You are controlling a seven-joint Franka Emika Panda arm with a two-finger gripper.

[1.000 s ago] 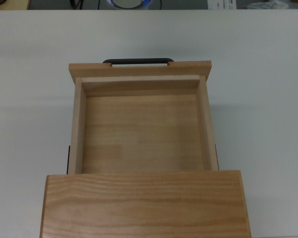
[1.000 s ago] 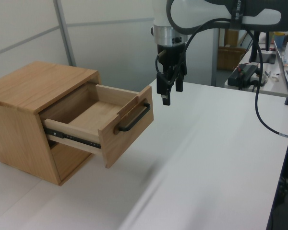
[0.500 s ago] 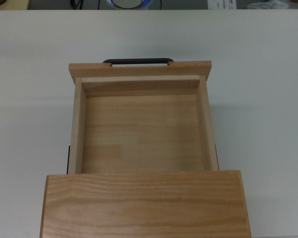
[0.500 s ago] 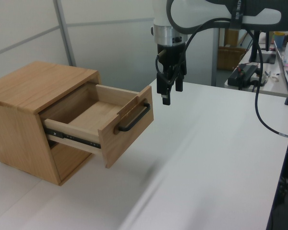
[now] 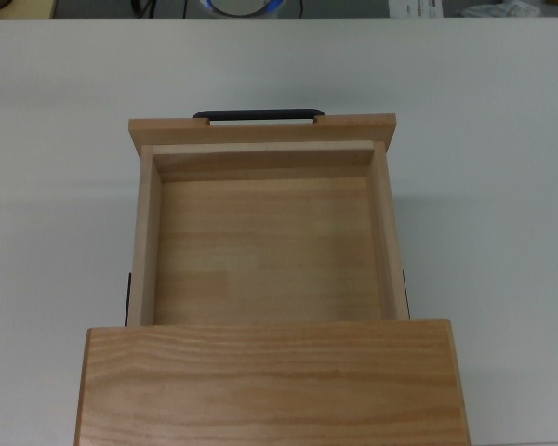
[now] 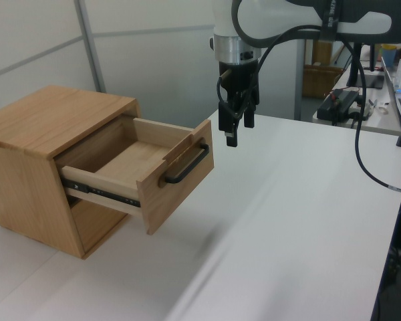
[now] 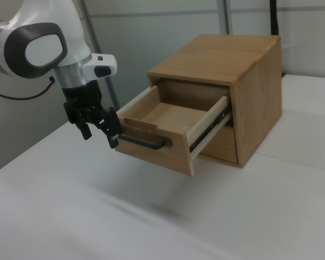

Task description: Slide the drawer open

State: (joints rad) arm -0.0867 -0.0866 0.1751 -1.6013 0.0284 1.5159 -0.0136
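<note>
Nothing has moved: drawer (image 6: 150, 175) stays pulled well out, tray empty, black bar handle (image 6: 186, 164) free; gripper (image 6: 236, 124) hangs beside it, fingers seemingly parted, holding nothing.

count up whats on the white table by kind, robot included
cabinet: 1
drawer: 1, pulled out, nothing inside it
black bar handle: 1
robot arm with gripper: 1, hanging clear of the handle
total: 4
</note>
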